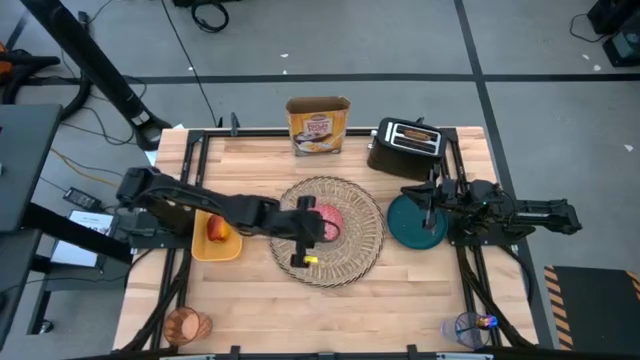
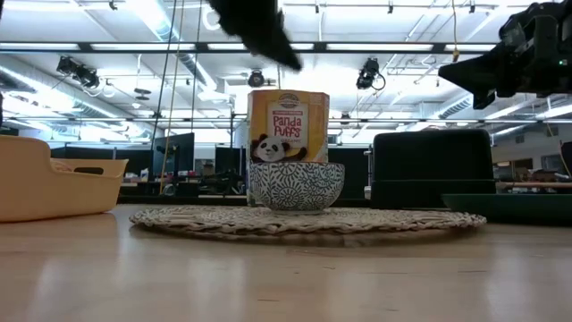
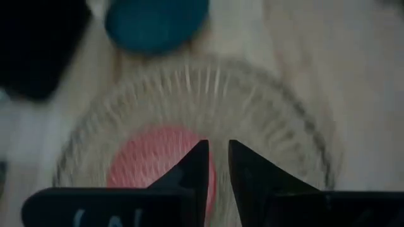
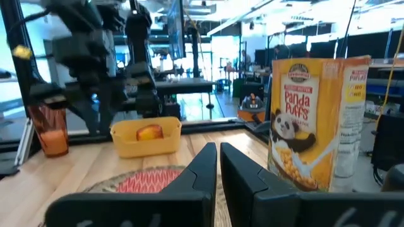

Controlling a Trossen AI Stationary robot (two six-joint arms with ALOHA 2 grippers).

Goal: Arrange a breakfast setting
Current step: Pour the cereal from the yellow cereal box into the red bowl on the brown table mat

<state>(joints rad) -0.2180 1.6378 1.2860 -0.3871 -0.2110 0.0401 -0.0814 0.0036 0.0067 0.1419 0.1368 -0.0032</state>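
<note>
1. High view first: the placemat (image 1: 331, 231) lies mid-table with the pink bowl (image 1: 328, 221) sitting on it, so that piece looks placed.
2. Left gripper (image 1: 303, 237) hovers over the mat right by the bowl; the left wrist view shows its fingers (image 3: 192, 167) nearly together with a slim gap and nothing between them, so I judge it empty.
3. Right gripper (image 1: 432, 197) hangs above the teal plate (image 1: 415, 221), which sits off the mat on its right side, near the toaster (image 1: 405, 148). The right wrist view shows its jaws pressed together, holding nothing.
4. Left to do, by my reckoning: the plate is not yet on the mat, the apple (image 1: 218, 230) is in the yellow bin (image 1: 216, 240) just left of the mat, the orange cup (image 1: 186, 325) waits at the near left corner, and the blue spoon (image 1: 474, 322) seems to stand in a clear cup (image 1: 466, 330) at the near right corner.
5. Hard to make out: no toast is visible anywhere; it may be inside the toaster, I cannot tell. The cereal box (image 1: 318, 125) stands at the far edge. A small yellow spot on the left gripper is unreadable.
</note>
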